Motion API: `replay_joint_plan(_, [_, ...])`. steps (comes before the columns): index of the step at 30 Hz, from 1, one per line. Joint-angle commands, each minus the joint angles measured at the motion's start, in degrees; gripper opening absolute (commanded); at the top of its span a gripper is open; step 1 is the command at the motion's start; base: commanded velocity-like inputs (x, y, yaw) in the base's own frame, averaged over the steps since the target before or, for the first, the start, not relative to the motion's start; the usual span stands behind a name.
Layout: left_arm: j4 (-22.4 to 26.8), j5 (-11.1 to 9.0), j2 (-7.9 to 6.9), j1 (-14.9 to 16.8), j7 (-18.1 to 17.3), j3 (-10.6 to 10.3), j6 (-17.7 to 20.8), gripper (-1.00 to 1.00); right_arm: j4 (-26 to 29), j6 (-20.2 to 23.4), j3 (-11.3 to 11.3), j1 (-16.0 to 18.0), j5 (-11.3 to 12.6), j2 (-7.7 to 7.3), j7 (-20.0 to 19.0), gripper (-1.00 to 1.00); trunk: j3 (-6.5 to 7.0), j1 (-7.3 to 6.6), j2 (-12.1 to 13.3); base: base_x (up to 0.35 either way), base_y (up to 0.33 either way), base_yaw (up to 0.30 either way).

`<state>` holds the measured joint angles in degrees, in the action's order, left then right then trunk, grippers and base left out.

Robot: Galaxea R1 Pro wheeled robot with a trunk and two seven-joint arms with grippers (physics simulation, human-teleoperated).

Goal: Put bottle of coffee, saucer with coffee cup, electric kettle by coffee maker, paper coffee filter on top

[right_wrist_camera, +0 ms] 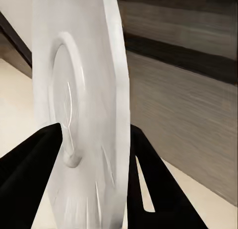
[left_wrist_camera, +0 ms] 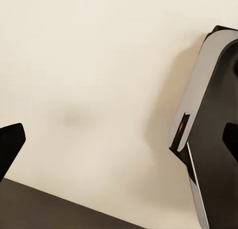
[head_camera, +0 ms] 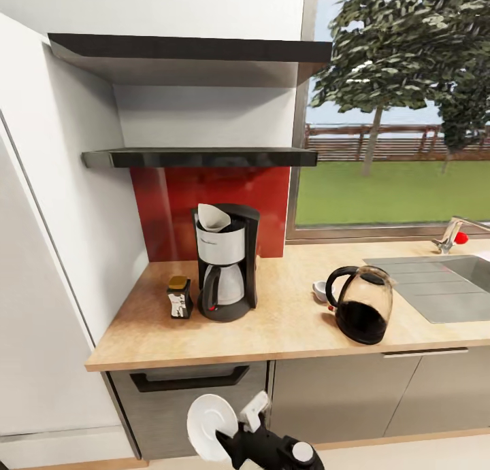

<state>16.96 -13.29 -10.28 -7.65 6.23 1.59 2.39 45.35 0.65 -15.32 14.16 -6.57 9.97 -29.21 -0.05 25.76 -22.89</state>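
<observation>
Here, nearest first, with the coffee maker as my landmark:

Right gripper (right_wrist_camera: 94, 154): my fingers were clamped on the saucer's rim, one on each face.
Saucer (head_camera: 212, 427): I held it on edge, low in front of the cabinet drawer (head_camera: 187, 388), below the counter's front edge and well short of the coffee maker.
Left gripper: my dark fingertips (left_wrist_camera: 11, 144) stood wide apart over pale floor with nothing between them.
Countertop (head_camera: 286, 327): wooden, carrying the rest.
Bottle of coffee (head_camera: 180, 297): upright, just beside the coffee maker, on its wall side.
Coffee maker (head_camera: 225, 262): upright against the red backsplash (head_camera: 170, 205).
Paper coffee filter (head_camera: 212, 217): it sat on top of the coffee maker.
Electric kettle (head_camera: 361, 304): near the coffee maker, on its window side.
Coffee cup (head_camera: 320, 291): it lay between the coffee maker and the kettle, partly hidden by the kettle.
Sink (head_camera: 442, 286): well beyond the kettle.
Shelf (head_camera: 201, 158): above the coffee maker.
</observation>
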Motion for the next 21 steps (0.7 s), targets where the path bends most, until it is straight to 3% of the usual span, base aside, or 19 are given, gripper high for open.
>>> replay_joint_plan(1, [0.2,-0.3,0.01,-0.1,0.1,0.1,0.3,1.0,1.1,0.2,-0.5,0.0,-0.6,0.02,-0.3,-1.0,-0.01,0.02,0.0,0.0,0.0,0.0])
replay_joint_plan(8, [0.3,0.1,0.27,0.0,0.1,-0.1,0.3,1.0,7.4,1.9,-2.1,0.0,-0.5,0.02,-0.2,-1.0,-0.01,0.02,0.0,-0.039,0.005,0.0])
replay_joint_plan(13, [0.3,0.2,0.13,0.1,0.1,-0.1,0.2,1.0,16.1,10.7,-2.3,0.0,-0.2,0.02,-0.4,-1.0,-0.01,0.02,0.0,-0.008,0.001,0.0])
replay_joint_plan(15, [0.3,0.2,0.13,0.1,0.1,-0.1,0.2,1.0,19.7,13.2,-2.3,0.0,1.0,0.02,-0.3,-1.0,-0.01,0.02,0.0,-0.001,0.0,0.0])
replay_joint_plan(18, [0.3,0.3,0.28,0.1,0.1,-0.1,0.2,1.0,23.8,18.7,-2.2,0.0,12.9,0.02,2.0,-1.0,-0.01,0.02,0.0,0.0,0.0,0.0])
replay_joint_plan(20, [0.3,0.3,0.44,0.1,0.1,-0.1,0.2,1.0,24.2,21.0,-2.2,0.0,19.6,0.02,7.0,-1.0,-0.01,0.02,0.0,0.0,0.0,0.0])
replay_joint_plan(21, [0.3,0.3,0.5,0.1,0.1,-0.2,0.2,1.0,24.4,21.7,-2.2,0.2,23.6,0.02,11.3,-1.0,-0.01,0.02,0.0,0.0,0.0,0.0])
